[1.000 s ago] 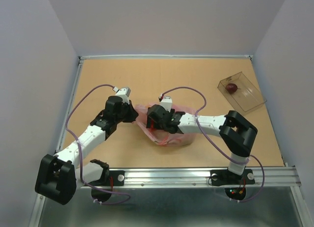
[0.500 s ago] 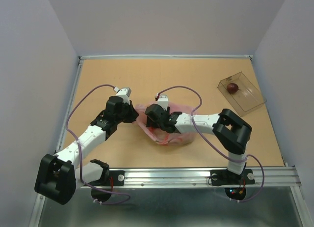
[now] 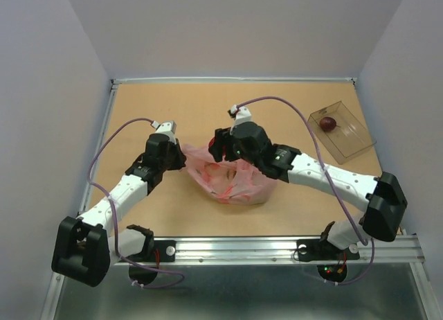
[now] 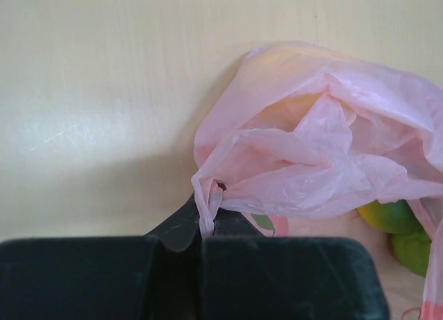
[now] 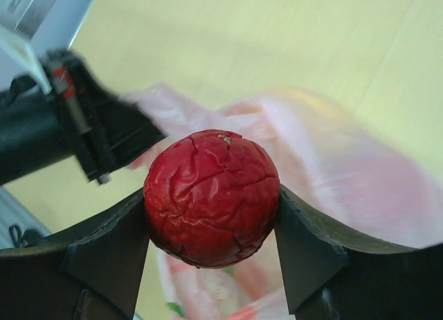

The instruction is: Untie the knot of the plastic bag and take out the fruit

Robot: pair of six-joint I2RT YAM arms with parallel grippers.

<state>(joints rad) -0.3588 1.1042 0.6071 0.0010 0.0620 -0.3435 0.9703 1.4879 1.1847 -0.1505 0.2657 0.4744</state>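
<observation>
The pink plastic bag (image 3: 232, 180) lies crumpled at the table's middle. My left gripper (image 3: 177, 158) is shut on a twisted strip of the bag's left edge (image 4: 205, 212) and holds it up. My right gripper (image 3: 219, 145) is shut on a wrinkled red fruit (image 5: 211, 197) and holds it above the bag's far side (image 5: 346, 161). A green fruit (image 4: 410, 249) and a yellow-green one (image 4: 385, 215) show inside the bag in the left wrist view. No tied knot shows in any view.
A clear rigid box (image 3: 349, 136) stands at the far right with a dark red-purple fruit (image 3: 327, 123) in it. A raised rim runs along the table's edges. My left arm's gripper shows at the left of the right wrist view (image 5: 90, 136).
My right gripper has come up out of the bag with the red fruit and moved toward the far side. My left gripper has shifted slightly left, still gripping the bag's edge.
</observation>
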